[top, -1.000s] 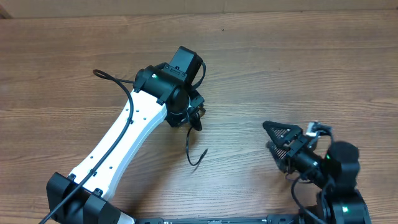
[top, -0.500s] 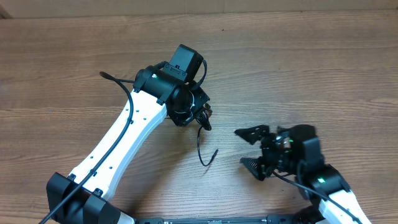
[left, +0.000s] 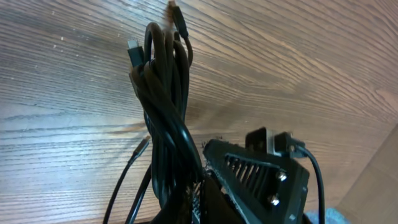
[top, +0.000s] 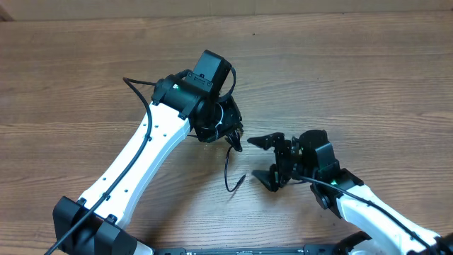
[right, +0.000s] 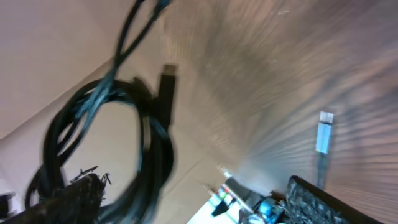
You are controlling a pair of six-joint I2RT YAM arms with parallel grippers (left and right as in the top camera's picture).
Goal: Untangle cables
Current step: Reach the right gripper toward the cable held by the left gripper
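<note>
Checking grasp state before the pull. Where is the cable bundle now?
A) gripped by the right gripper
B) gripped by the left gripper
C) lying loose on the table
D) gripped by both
B: the cables run bunched into the shut left gripper, which holds them up, while the right gripper stands open with nothing between its fingers.

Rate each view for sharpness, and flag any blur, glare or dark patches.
Overhead: sharp and evenly lit, with only soft shadows on the wooden table and no glare. Left wrist: the cables and the wood grain are crisp, but the bottom edge is dark. Right wrist: heavy motion blur streaks the grain and smears the cables.
</note>
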